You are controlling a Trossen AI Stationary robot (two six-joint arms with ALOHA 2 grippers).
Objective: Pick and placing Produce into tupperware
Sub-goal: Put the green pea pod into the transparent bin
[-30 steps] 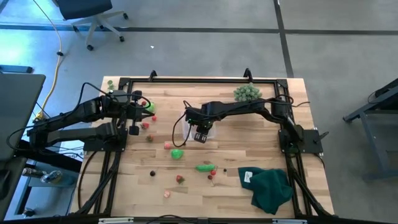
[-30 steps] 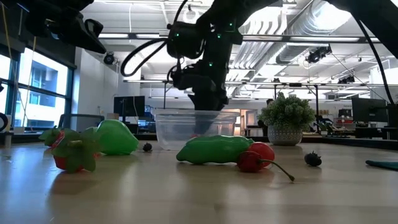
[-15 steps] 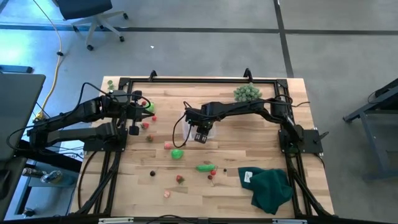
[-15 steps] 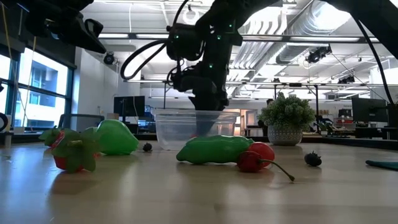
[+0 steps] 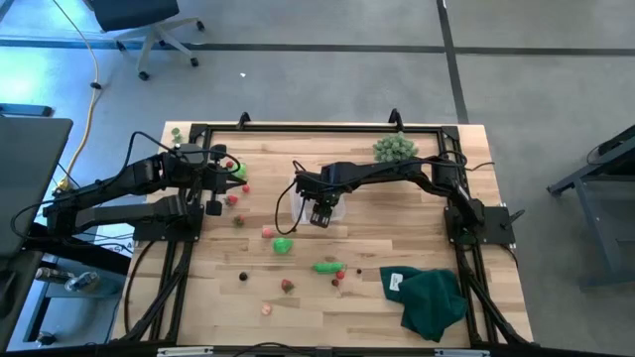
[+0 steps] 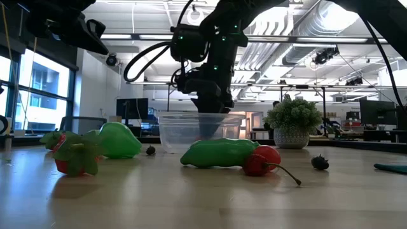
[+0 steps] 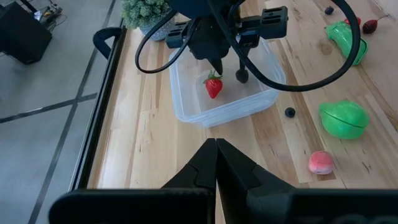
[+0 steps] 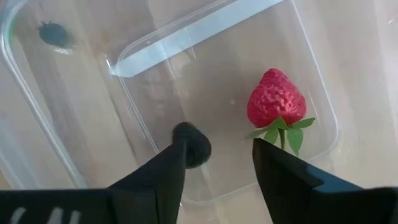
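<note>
The clear tupperware stands mid-table; in the left wrist view its rim shows, with a red strawberry and a dark berry inside. My right gripper hangs open over it, pointing down, with the strawberry and the berry on the floor below. A green ball, a green elongated piece and small red and pink bits lie on the wood nearer the near edge. My left gripper is shut at the table's far left, holding nothing. My right gripper's fingers point down into the tupperware. The dark berry lies right beside one fingertip; I cannot tell whether that finger touches it. The strawberry lies apart from the fingers.
A spiky grey-green bushy ball stands at the far edge, right of the container. A dark green cloth lies at the near right corner. More small bits sit near my left gripper. A black frame runs along the table's edges.
</note>
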